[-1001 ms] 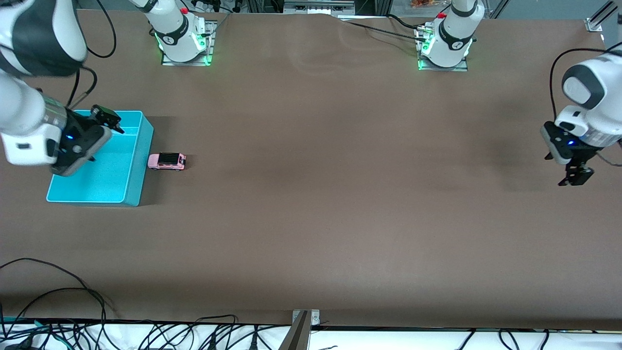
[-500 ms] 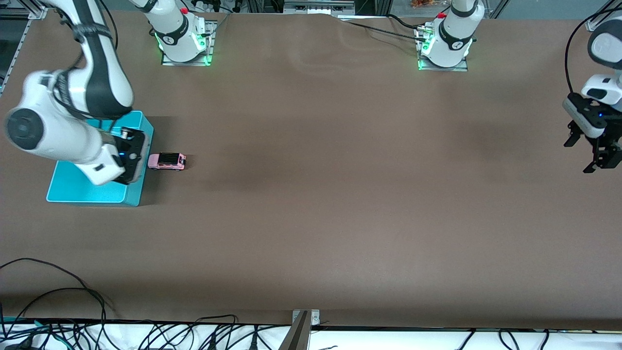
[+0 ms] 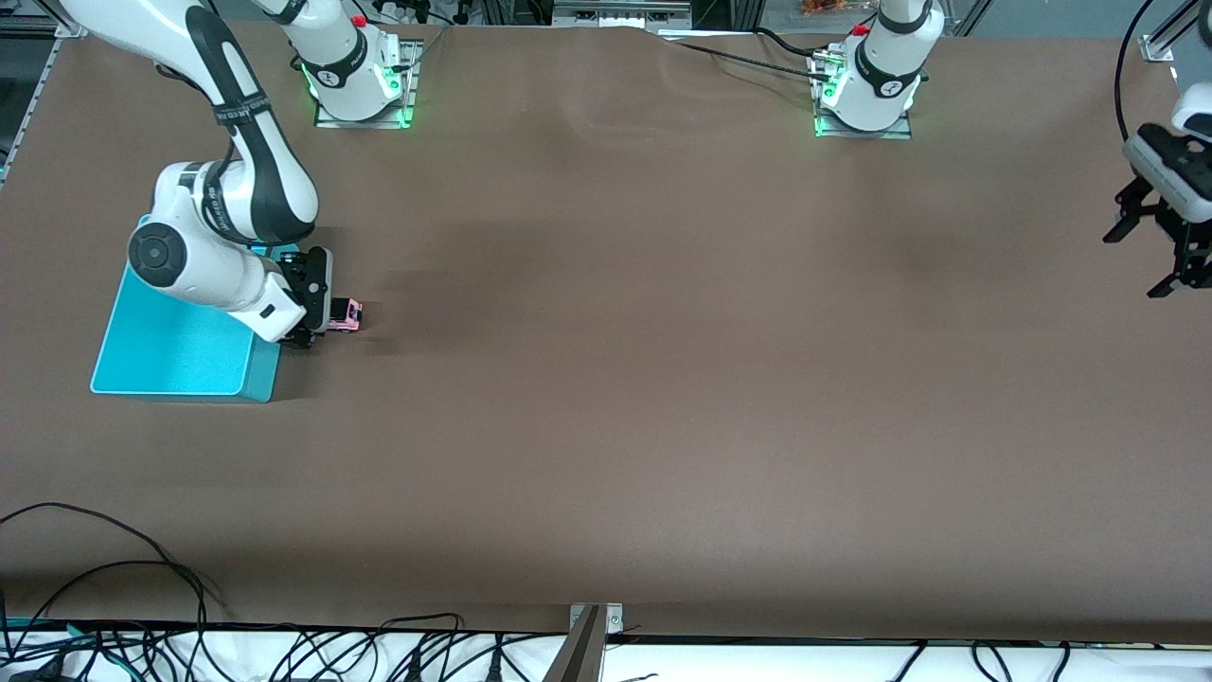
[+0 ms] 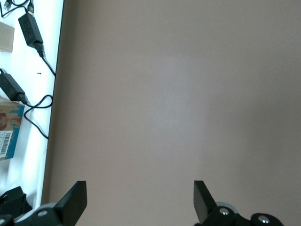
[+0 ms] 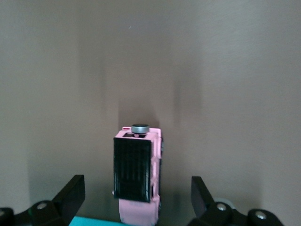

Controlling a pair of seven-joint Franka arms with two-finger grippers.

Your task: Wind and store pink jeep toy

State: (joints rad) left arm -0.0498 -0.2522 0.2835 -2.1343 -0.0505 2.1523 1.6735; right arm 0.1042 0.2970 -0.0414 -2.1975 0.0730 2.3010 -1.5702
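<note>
Brown matting is covering the whole table [image 3: 663,379], and we are counting two arms, two grippers, one toy and one bin on it. We are seeing the pink jeep toy [image 3: 345,314] sitting on the mat just beside the turquoise bin [image 3: 180,350], at the right arm's end of the table. We are counting one jeep only, pink body with a black roof and a round grey knob at its end in the right wrist view [image 5: 137,176].

We are noting the right gripper [image 3: 317,327] low over the jeep, hiding most of it in the front view. Its fingers are spread wide, one on each side of the toy and clear of it [image 5: 136,195].

We are logging the left gripper [image 3: 1167,248] moving up over bare mat at the left arm's end of the table, fingers held wide apart [image 4: 136,202], gripping nothing.

We are finding lettering on the right arm's dark band, too small to read. A printed label [image 4: 5,136] is showing at the table edge in the left wrist view, also unreadable.
</note>
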